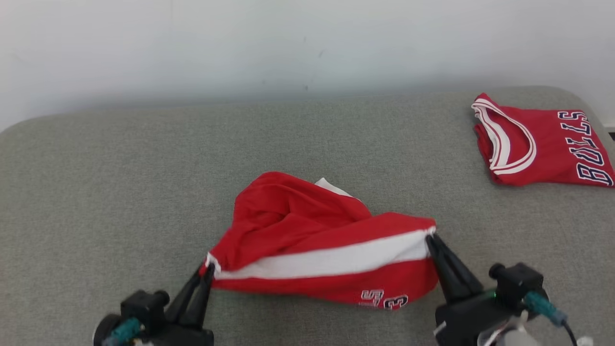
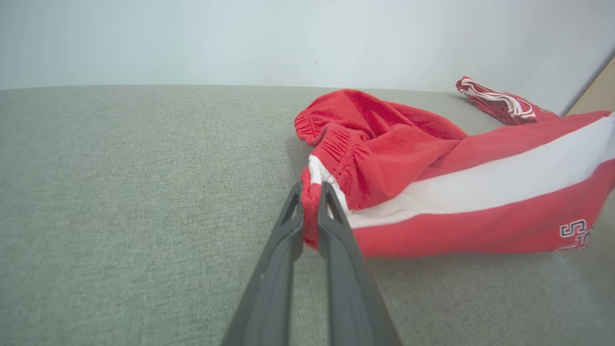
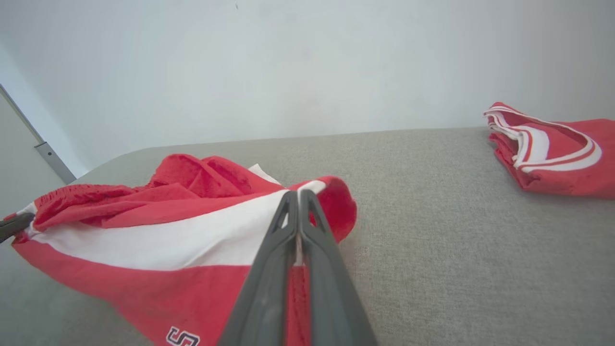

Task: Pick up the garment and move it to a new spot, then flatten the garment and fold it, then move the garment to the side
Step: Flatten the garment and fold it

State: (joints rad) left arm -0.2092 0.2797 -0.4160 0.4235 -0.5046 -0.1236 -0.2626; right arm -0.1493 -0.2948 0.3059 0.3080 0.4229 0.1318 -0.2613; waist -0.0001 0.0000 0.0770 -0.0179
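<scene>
Two grippers are closed on the cloth. The left gripper [image 1: 207, 270] has its fingers pinched on the waistband corner of the red shorts [image 1: 312, 240], with a fold of cloth between them. The right gripper [image 1: 429, 239] is pressed fully together on the opposite end, where the white stripe finishes. The shorts lie crumpled near the front middle of the grey cushion [image 1: 144, 168], stretched a little between the two grips, with the rest resting on the surface.

I judge this is the first step, picking up the garment to carry it to a new spot. The next move asks both arms to rise together and keep the same gap, so that no corner slips out.

Counted: two grippers, one cushion and two red garments, namely the held shorts and one folded jersey [image 1: 543, 144] far at the right, well apart.
</scene>
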